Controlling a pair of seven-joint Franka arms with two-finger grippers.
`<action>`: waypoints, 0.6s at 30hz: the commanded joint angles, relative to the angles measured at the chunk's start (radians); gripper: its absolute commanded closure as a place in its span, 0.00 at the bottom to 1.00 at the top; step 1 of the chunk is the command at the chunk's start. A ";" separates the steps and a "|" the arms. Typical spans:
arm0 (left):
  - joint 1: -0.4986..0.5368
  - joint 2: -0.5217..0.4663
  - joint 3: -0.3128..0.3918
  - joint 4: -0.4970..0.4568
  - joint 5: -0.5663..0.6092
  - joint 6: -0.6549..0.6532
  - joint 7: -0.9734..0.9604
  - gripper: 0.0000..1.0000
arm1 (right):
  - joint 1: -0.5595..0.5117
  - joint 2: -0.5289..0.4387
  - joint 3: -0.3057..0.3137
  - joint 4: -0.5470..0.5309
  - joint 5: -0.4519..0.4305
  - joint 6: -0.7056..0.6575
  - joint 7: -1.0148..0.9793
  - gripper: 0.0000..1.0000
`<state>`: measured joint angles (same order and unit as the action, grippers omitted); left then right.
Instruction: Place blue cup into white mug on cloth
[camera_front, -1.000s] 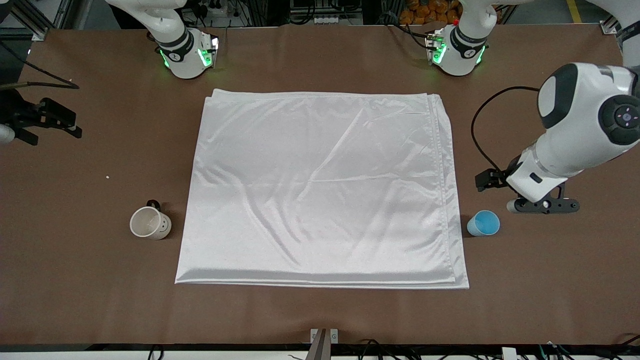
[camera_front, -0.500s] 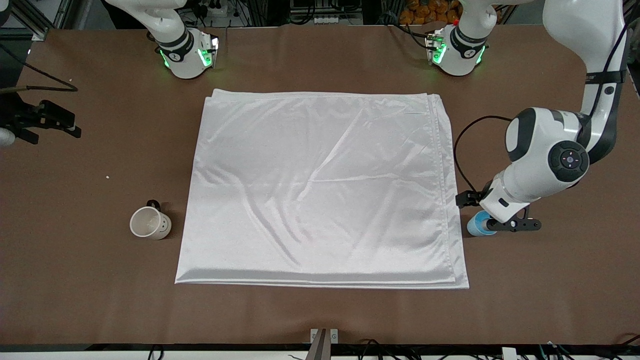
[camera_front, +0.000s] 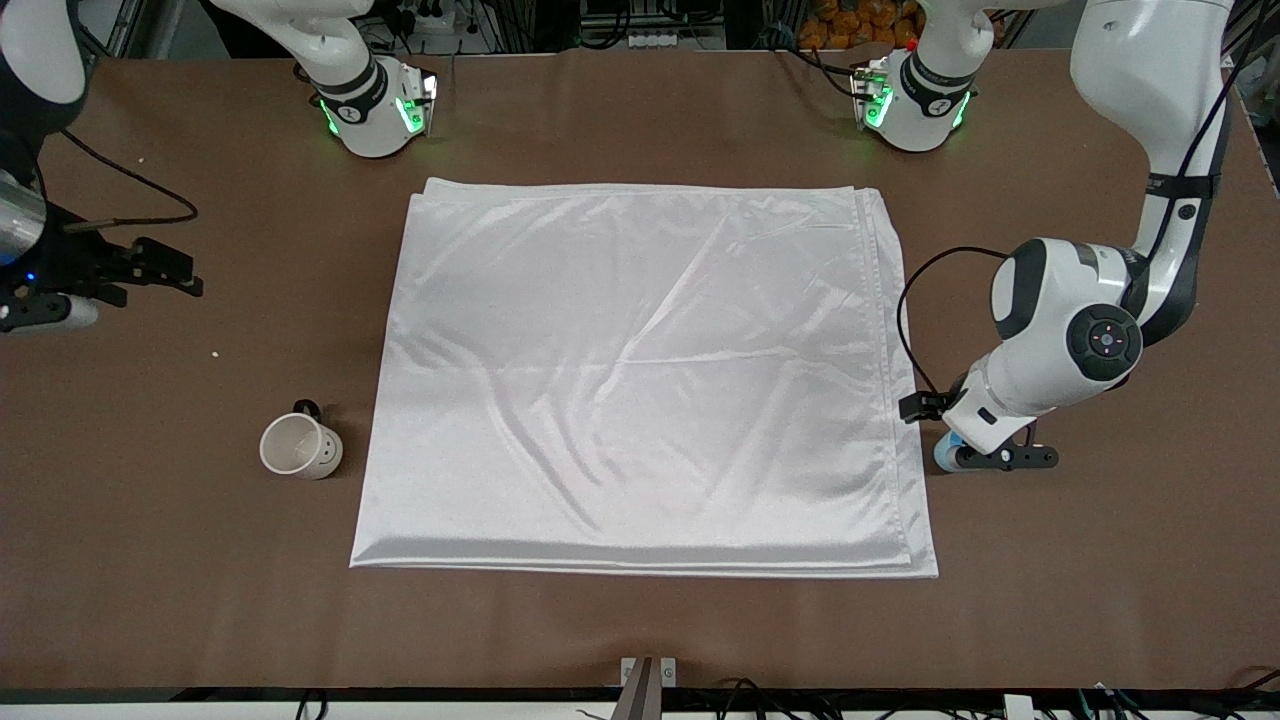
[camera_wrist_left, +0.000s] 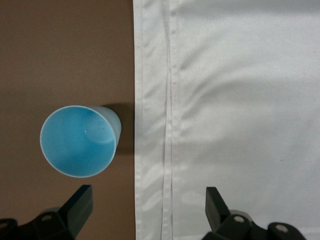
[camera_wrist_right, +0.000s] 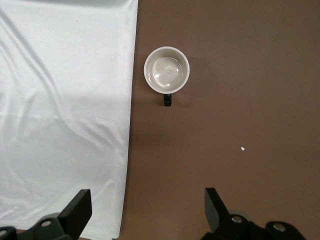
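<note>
The blue cup (camera_front: 944, 453) stands upright on the table beside the cloth's (camera_front: 640, 370) edge at the left arm's end, mostly hidden by the arm. In the left wrist view the cup (camera_wrist_left: 80, 141) is empty. My left gripper (camera_front: 1003, 458) hangs open above it, over the cloth's edge (camera_wrist_left: 150, 125), with the cup off to one finger's side (camera_wrist_left: 147, 207). The white mug (camera_front: 297, 446) stands upright on the table beside the cloth at the right arm's end. My right gripper (camera_front: 50, 310) is open and empty (camera_wrist_right: 145, 210), above bare table, apart from the mug (camera_wrist_right: 166, 70).
The brown table (camera_front: 640, 620) carries the cloth at its middle. A small white speck (camera_front: 215, 353) lies on the table between the right gripper and the mug. The arms' bases (camera_front: 370, 110) stand along the table's edge farthest from the front camera.
My left arm has swung in toward the cloth and now covers most of the blue cup. My right arm has come a little farther over the table. Cup and mug have not moved.
</note>
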<state>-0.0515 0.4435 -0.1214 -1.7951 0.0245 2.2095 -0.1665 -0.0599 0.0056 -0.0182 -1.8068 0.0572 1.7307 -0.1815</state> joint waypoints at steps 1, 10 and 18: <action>0.002 0.021 0.002 -0.007 0.032 0.041 -0.019 0.00 | -0.008 -0.016 0.004 -0.156 0.001 0.166 -0.006 0.00; 0.010 0.049 0.002 -0.006 0.068 0.081 -0.028 0.00 | -0.001 0.068 0.006 -0.321 0.001 0.472 -0.006 0.00; 0.021 0.066 0.005 -0.003 0.086 0.102 -0.028 0.00 | 0.017 0.184 0.006 -0.327 0.003 0.604 -0.006 0.00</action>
<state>-0.0407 0.5006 -0.1133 -1.7980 0.0671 2.2838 -0.1670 -0.0534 0.1329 -0.0149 -2.1400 0.0569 2.2756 -0.1821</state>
